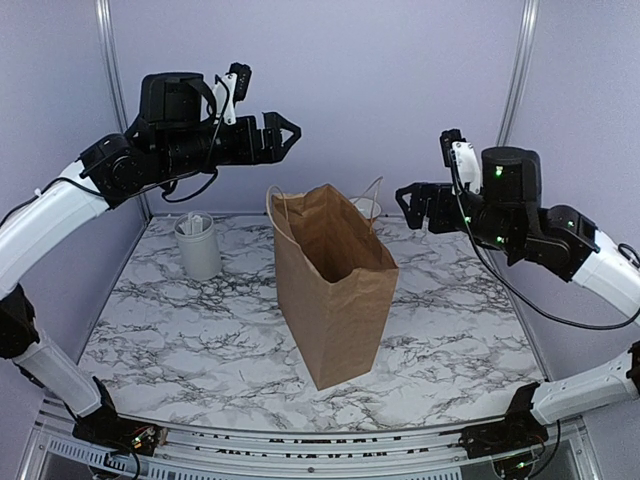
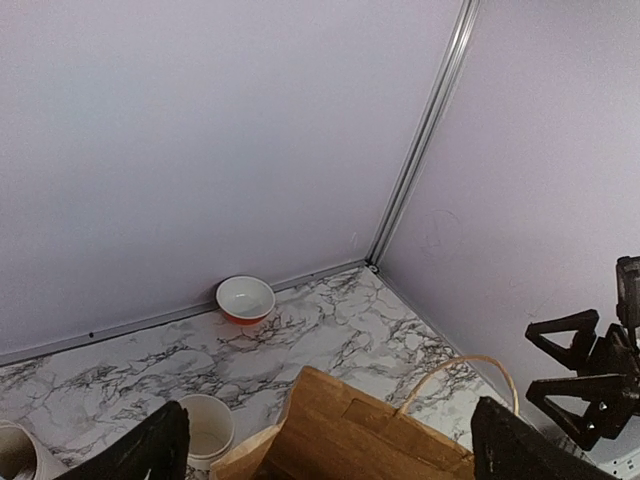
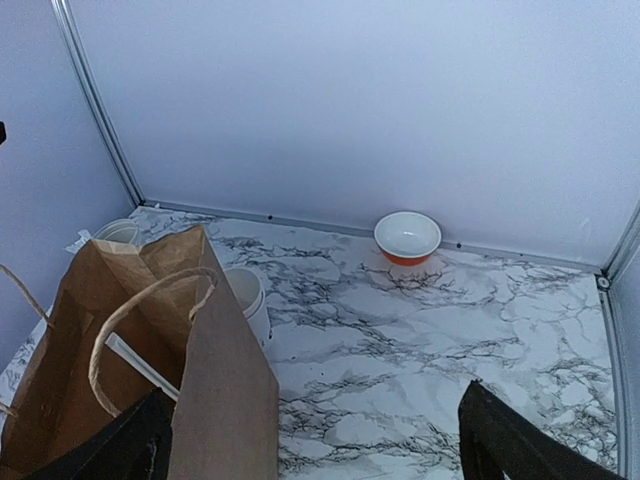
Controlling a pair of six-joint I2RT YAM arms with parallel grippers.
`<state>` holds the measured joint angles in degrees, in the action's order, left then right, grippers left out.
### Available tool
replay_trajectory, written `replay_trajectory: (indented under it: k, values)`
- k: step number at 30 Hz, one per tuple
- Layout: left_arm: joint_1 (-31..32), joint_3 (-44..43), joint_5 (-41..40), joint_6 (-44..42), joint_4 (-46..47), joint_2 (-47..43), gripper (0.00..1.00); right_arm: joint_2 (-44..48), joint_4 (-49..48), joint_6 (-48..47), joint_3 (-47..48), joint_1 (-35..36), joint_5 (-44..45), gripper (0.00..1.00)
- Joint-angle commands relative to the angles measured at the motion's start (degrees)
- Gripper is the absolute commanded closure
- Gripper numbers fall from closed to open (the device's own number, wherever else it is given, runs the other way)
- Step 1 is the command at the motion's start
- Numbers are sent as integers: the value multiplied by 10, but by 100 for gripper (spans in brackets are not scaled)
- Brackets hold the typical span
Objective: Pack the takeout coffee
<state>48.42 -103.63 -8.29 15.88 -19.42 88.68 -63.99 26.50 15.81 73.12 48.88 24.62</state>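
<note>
**Two spread grippers beside a paper bag [image 1: 335, 300], coffee out of sight**

The brown bag stands upright near the middle of the marble table [image 1: 180, 330] with its mouth open. Its faces are plain brown, and its twine handles loop up on both sides.

The takeout coffee shows in none of the three views. If it is in the bag, I cannot tell: from above, the bag's inside is a dark hollow. In the bag, the right wrist camera sees only brown walls and a pale strip low inside that I cannot identify.

The left gripper [image 1: 292, 135] hangs high over the far-left side, above and left of the bag's mouth. Its fingers are wide apart and hold nothing. In its own camera only the two finger ends show, cut off at the bottom corners.

The right gripper [image 1: 405, 205] is level with the bag's top edge, just to its right. Its jaws are likewise spread and empty.

A tall white utensil holder [image 1: 198, 250] stands left of the bag, and its contents are too small to make out. A lidless white paper cup [image 3: 245, 290] sits just behind the bag, mostly hidden from the overhead camera. A small orange bowl [image 3: 407, 237] with a white inside rests against the far wall. No lettering is legible on any of these.
</note>
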Motion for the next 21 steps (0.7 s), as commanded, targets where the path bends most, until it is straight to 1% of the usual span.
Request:
replay_trajectory:
  k: [1, 4, 5, 10, 14, 17, 19, 21]
  values:
    - [-24, 57, -52, 28, 25, -57, 1, 27, -62, -17, -51, -3, 29, 4]
    - [-62, 129, -46, 66, 42, -103, 1, 54, -127, -27, -117, -4, 67, 0]
    - [-76, 155, -42, 79, 49, -121, 1, 57, -144, -31, -134, -24, 63, 0]
    - [-140, 273, -42, 114, 62, -193, 1, 52, -183, 7, -200, -138, -46, 0]
    - [-166, 348, -59, 122, 55, -233, 1, 45, -242, 15, -273, -214, -69, 0]
    - [-187, 400, -74, 129, 53, -258, 1, 34, -286, 27, -320, -277, -118, 0]
    - [-200, 436, -80, 132, 55, -272, 1, 38, -325, 27, -356, -307, -124, 0]
    - [-210, 476, -91, 132, 61, -282, 1, 42, -362, 18, -389, -323, -112, 0]
